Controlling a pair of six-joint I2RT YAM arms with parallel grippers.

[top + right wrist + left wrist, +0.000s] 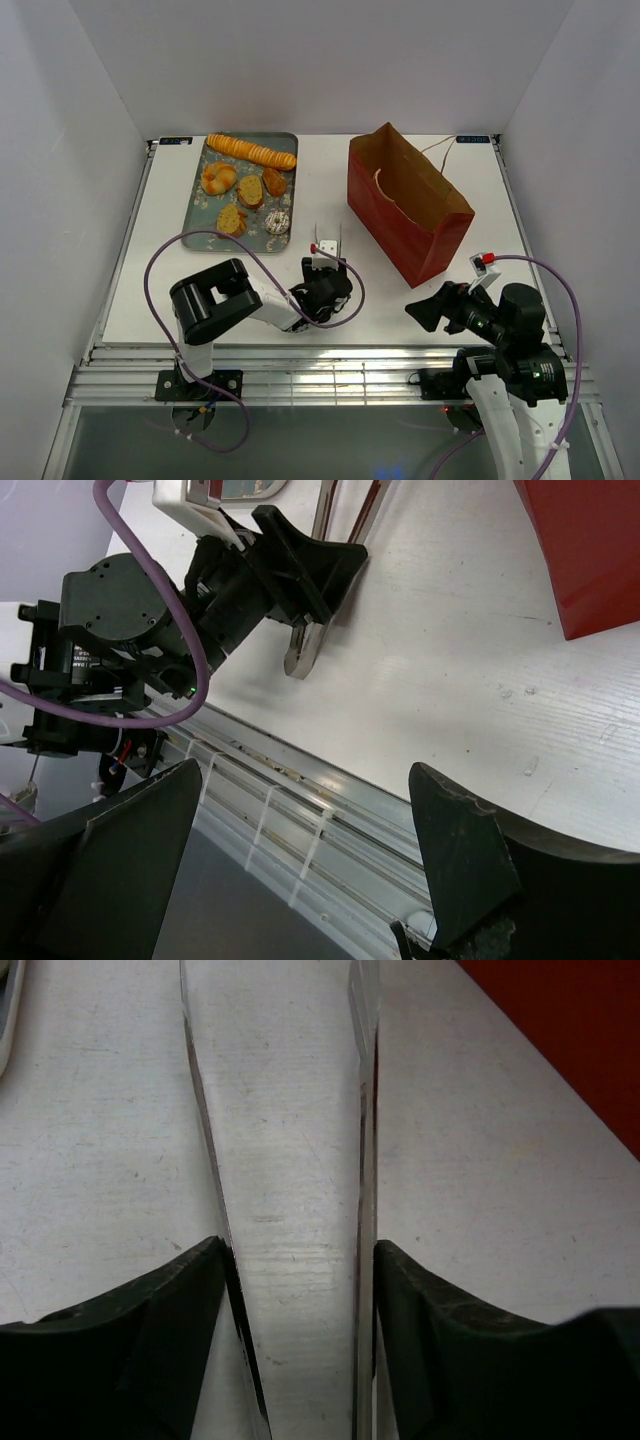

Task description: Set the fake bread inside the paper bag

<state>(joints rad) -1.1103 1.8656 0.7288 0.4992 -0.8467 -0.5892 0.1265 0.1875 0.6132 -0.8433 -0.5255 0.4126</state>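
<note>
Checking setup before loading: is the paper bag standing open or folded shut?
Open and upright: the paper bag shows its brown inside from above.

The left arm (215, 300) sits low, far to the left of the paper bag (405, 205). It is bent like an elbow. Its front part lies flat and reaches toward the bag. The left gripper (327, 270) is a little to the left of the bag's near corner. Its two black fingers (150, 1330) squeeze the metal tongs (290, 1160) from both sides.

The right arm (515, 340) stands up just in front of the bag's near end. Its wrist bends and points left, along the near side of the bag. The right gripper (432, 312) has its two fingers (120, 870) spread wide apart.
</note>
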